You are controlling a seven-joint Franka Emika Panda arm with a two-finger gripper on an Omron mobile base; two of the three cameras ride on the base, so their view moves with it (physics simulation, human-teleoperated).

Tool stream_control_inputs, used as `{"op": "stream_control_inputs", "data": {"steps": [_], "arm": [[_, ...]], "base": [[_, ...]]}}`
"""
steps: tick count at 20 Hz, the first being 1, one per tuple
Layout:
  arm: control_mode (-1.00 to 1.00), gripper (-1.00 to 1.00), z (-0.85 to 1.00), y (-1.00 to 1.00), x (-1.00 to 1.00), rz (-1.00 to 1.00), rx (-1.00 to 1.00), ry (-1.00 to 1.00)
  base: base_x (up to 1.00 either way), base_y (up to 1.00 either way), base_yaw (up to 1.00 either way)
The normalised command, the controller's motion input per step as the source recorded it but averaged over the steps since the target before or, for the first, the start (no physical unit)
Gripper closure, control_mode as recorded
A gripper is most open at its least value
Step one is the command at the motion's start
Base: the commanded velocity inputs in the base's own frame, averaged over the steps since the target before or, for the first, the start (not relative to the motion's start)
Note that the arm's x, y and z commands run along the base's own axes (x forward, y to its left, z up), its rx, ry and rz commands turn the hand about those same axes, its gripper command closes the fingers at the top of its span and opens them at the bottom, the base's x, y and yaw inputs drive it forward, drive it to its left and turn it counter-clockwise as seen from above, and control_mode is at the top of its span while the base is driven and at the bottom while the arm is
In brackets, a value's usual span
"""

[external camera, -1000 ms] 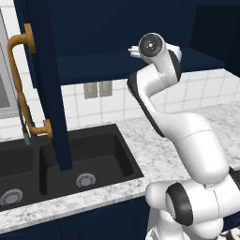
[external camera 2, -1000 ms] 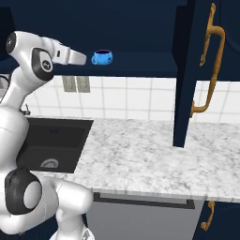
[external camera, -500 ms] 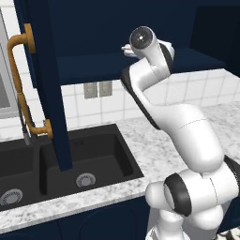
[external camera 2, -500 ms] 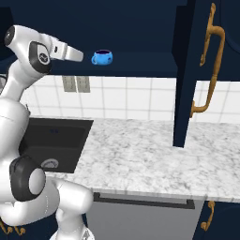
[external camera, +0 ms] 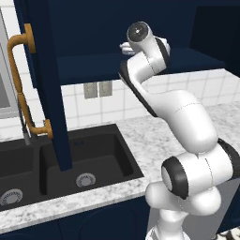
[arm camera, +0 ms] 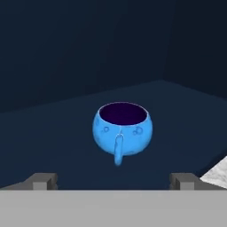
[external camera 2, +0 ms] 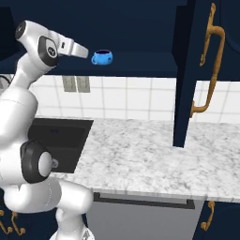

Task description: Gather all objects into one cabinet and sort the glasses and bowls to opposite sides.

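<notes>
Hand view looks right at the blue cup [arm camera: 122, 133]. It sits upright on the shelf [arm camera: 57, 150] inside the cabinet [arm camera: 88, 48]. It has a dark inside and a little handle that points back at the hand. The 2 fingertips [arm camera: 42, 181] stand far apart at the bottom, 1 on each side, and nothing is between them. So the jaws are spread wide and hold nothing.

From the right base view, the gripper [external camera 2: 82, 52] is up high, level with the shelf, and close to the blue cup [external camera 2: 101, 57] but not touching it. The cup stands near the front edge of the shelf [external camera 2: 140, 63]. A cabinet door [external camera 2: 187, 70] with a brass handle [external camera 2: 208, 70] hangs open over the counter [external camera 2: 154, 159]. From the left base view, the arm [external camera: 173, 112] bends up from the floor and its end goes into the cabinet [external camera: 93, 33], above the sink [external camera: 65, 164].

I think the job is only partly done. 1 cup is in the cabinet. I can see no black bowl and no other cups on this part of the shelf, so I cannot tell where they are. They may need to be brought here. Then the bowls go to 1 side and the cups to the other.
</notes>
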Motion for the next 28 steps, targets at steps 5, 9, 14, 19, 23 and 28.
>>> {"op": "stream_control_inputs", "data": {"steps": [5,9,14,19,23,28], "arm": [[-1.00,-1.00,-0.01,-0.08,0.36,0.00,0.01,0.05],[-1.00,-1.00,-0.05,-0.40,0.15,0.00,0.07,0.03],[-1.00,-1.00,-0.08,-0.24,0.02,0.00,0.04,0.04],[-1.00,-1.00,-0.08,0.01,0.00,-0.02,0.00,0.07],[-1.00,-1.00,-0.12,0.04,0.00,-0.03,0.00,0.02],[-1.00,-1.00,-0.16,0.12,0.00,-0.02,0.00,0.01]], "base": [[0.00,0.00,0.00],[0.00,0.00,0.00],[0.00,0.00,0.00],[0.00,0.00,0.00],[0.00,0.00,0.00],[0.00,0.00,0.00]]}}
